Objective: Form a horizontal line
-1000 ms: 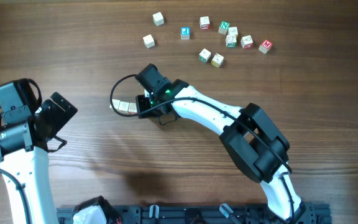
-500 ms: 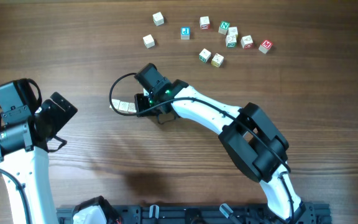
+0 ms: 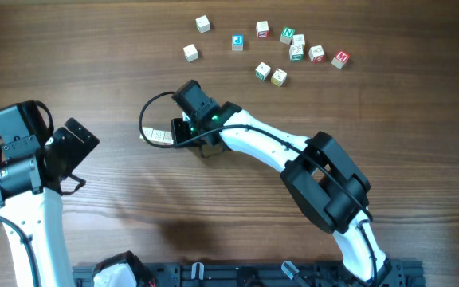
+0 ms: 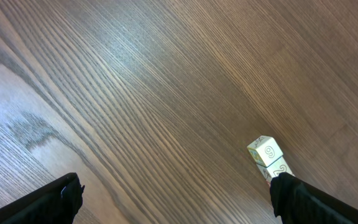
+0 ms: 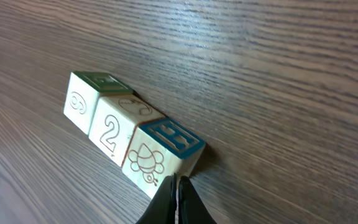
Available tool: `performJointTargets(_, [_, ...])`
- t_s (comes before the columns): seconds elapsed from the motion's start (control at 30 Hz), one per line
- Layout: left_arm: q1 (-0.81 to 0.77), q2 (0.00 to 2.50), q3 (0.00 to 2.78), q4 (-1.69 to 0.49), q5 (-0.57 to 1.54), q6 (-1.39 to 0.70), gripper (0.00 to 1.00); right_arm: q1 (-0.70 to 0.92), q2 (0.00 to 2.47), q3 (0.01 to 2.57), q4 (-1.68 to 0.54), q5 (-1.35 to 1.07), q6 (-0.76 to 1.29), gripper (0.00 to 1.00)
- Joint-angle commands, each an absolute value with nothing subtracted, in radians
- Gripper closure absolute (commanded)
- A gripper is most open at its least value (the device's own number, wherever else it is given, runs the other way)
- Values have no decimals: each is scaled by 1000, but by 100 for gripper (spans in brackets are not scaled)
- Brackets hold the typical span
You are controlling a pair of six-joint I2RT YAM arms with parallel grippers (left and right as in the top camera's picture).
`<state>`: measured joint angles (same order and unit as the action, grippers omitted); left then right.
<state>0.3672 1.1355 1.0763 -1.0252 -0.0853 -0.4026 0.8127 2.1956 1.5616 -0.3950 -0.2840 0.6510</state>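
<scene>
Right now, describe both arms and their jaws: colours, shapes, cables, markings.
Both arms have smooth white tubular links with bulky black joint housings. The right arm carries a black wrist block with a small green light and a thin black cable looping out. The left arm ends in boxy black parts. The jaws are black; no markings are legible.

Overhead layout, placed relative to the horizontal line (image 3: 158,136), three cubes lying edge to edge on the table (image 3: 237,207). The right gripper (image 5: 176,198) is at the line's right end, its fingertips touching the end cube. The left gripper (image 3: 80,137) is well apart to the line's left. The loose cubes (image 3: 296,53) are scattered behind the line and to its right.
</scene>
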Motion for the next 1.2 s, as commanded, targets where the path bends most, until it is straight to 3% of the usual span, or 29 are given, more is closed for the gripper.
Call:
performJointTargets(0.0, [373, 1141, 1085, -1023, -99, -412, 0, 808, 2184, 1557, -435, -208, 656, 95])
performJointTargets(0.67, [373, 1141, 1085, -1023, -99, -412, 0, 817, 2218, 1557, -424, -271, 689, 96])
performJointTargets(1.17, [373, 1141, 1085, -1023, -99, -412, 0, 822, 2236, 1557, -414, -290, 864, 95])
